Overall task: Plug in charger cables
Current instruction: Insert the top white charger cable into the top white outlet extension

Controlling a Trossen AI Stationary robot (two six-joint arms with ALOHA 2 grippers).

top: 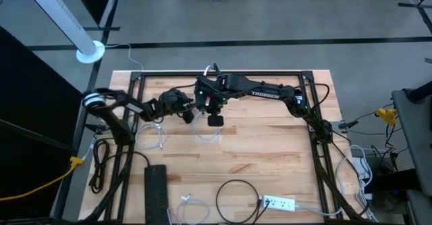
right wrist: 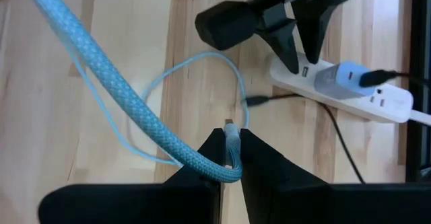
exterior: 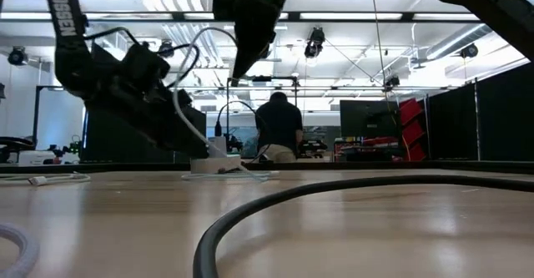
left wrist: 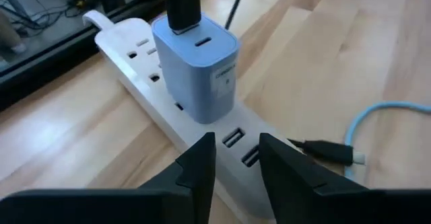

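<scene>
Pinched between the right gripper's [right wrist: 232,158] fingers, a braided light blue cable [right wrist: 108,83] hangs above the table [top: 270,151] near the power strip [right wrist: 350,93], where the left gripper [left wrist: 236,160], slightly spread and empty, waits; any slip could miss the port.

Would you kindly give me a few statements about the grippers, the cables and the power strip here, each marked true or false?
1. The right gripper grips a braided light cable. True.
2. The left gripper holds a plug. False: its fingers are open and empty, over the white power strip.
3. A charger block sits plugged into that strip. True.
4. The small black plug is seated in a USB port. False: it lies loose on the table beside the strip.
</scene>
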